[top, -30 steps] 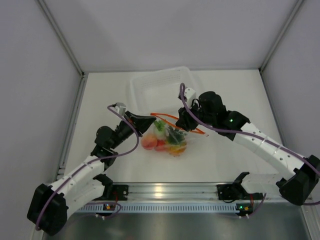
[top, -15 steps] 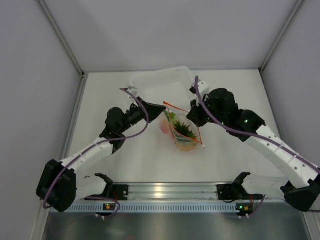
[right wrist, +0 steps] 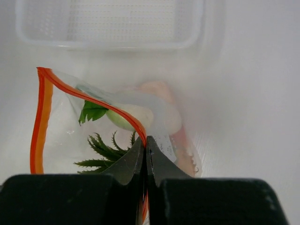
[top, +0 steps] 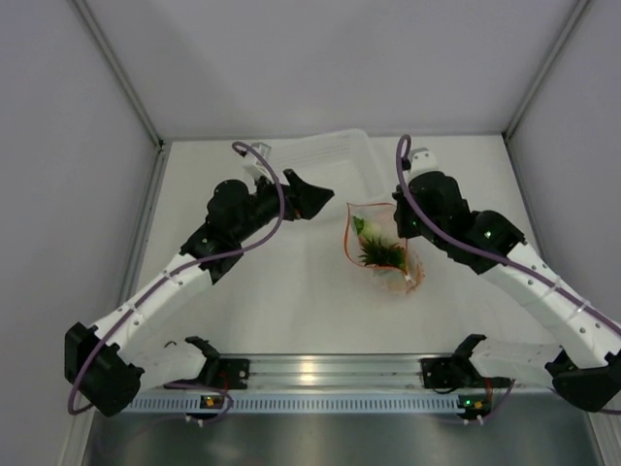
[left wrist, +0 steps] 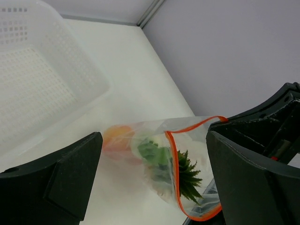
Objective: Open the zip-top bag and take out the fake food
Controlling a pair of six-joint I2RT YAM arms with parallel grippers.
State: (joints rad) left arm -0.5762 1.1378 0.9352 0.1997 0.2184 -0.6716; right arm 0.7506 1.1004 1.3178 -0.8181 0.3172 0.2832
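Observation:
The zip-top bag (top: 380, 250) is a clear pouch with an orange zip strip (right wrist: 44, 117), and its mouth gapes open. My right gripper (right wrist: 146, 140) is shut on one side of that strip, and in the top view the right gripper (top: 400, 233) sits over the bag's right edge. The fake food is inside: green pineapple leaves (right wrist: 107, 151), a white vegetable (right wrist: 129, 117) and a peach-coloured fruit (right wrist: 157, 91). My left gripper (top: 312, 196) is open, left of the bag and apart from it. Between the wide left gripper (left wrist: 152, 157) fingers, the zip-top bag (left wrist: 154, 150) lies beyond them.
A rigid clear perforated tray (top: 325, 155) stands at the back of the table behind both grippers, seen as the tray (left wrist: 33, 70) at the left and the tray (right wrist: 112, 23) at the top. The right arm's black body (left wrist: 267, 122) is close beside the bag.
The left gripper let go of the bag, opened wide and drew back toward the tray. The right gripper, now shut on the strip, carried the bag rightward, and its mouth opened.

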